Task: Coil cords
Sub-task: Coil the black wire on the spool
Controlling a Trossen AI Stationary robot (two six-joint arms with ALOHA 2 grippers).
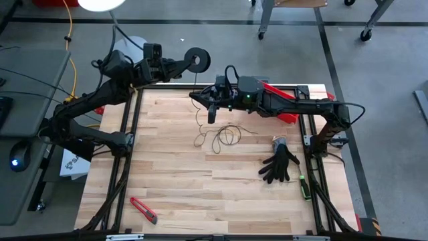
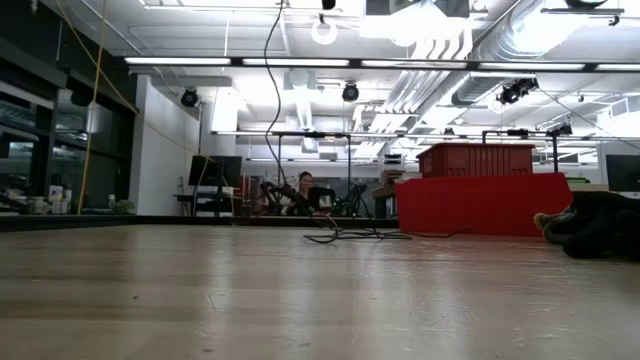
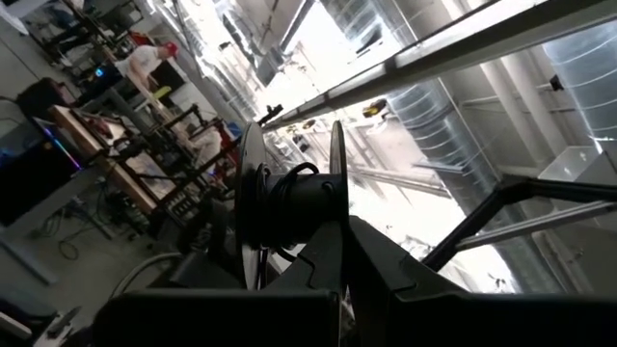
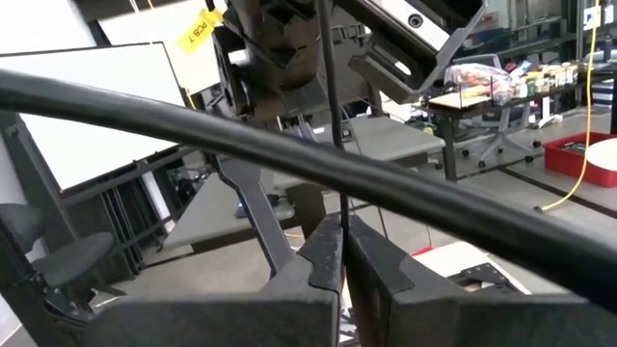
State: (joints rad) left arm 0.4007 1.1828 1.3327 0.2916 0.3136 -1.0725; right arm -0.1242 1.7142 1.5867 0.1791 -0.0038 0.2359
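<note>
Spool [image 3: 289, 207] clamped in left gripper [image 1: 179, 63]; right gripper [image 4: 342, 253] pinches cord [image 4: 328, 116] vertically.

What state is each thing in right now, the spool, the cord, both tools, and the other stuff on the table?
Spool: held up beyond the table's far edge, clamped in the left tool.
Cord: mostly uncoiled, loose loops on the table, one strand pinched in the right tool.
Left tool: shut on the spool.
Right tool: shut on the cord.
Black glove: lying flat.
Red utility knife: lying flat, untouched.
</note>
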